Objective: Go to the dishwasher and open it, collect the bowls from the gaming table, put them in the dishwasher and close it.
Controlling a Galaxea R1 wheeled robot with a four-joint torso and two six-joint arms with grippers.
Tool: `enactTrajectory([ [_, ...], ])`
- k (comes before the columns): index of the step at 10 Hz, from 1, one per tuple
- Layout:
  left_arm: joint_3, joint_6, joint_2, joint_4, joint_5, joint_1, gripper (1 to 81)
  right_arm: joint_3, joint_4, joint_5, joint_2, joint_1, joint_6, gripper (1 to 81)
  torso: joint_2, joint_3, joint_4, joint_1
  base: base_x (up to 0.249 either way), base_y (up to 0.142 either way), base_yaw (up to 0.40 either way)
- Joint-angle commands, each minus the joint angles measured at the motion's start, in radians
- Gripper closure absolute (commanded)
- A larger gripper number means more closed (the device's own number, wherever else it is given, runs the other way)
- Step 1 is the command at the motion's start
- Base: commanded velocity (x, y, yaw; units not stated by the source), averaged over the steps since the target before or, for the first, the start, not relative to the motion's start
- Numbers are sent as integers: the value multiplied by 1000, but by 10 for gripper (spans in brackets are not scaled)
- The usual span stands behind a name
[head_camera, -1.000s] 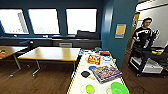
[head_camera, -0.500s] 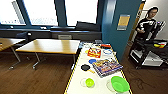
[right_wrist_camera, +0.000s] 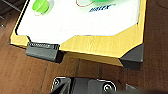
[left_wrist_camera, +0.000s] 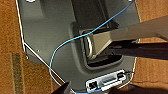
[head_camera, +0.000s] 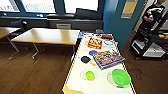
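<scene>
View has closed on yellow-edged white-topped gaming table (head_camera: 75,65); bright green bowl (head_camera: 121,76) and smaller yellow-green bowl (head_camera: 90,75) near; collection imminent. Jaws' state: cannot tell.

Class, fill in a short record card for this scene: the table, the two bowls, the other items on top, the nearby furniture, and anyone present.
Table: white-topped, yellow-edged air-hockey table, black corner piece visible in the right wrist view
Large bowl: bright green round plastic bowl, near the table's right edge
Small bowl: pale yellow-green round bowl, left of the large one, apart from it
Other items: colourful flat game box, black round disc, blue round disc, red box
Furniture: wooden desk to the left
Person: standing at far right
</scene>
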State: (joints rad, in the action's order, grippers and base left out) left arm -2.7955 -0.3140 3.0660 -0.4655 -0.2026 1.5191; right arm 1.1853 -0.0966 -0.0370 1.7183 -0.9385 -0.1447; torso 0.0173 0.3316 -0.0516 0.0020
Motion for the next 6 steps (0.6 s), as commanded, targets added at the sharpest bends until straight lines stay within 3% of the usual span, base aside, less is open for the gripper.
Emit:
enactTrajectory([
  [1,2,3,-2,4,51,-6,10,-64,41,244,-127,279,-88,10,0,26,0,0,0,0,0],
  [4,2,0,-2,4,51,-6,10,-41,38,388,-121,483,-179,10,-1,29,0,1,0,0,0],
  [6,2,-5,-5,5,51,-6,10,16,32,442,-110,580,-266,10,-1,29,0,1,0,0,0],
])
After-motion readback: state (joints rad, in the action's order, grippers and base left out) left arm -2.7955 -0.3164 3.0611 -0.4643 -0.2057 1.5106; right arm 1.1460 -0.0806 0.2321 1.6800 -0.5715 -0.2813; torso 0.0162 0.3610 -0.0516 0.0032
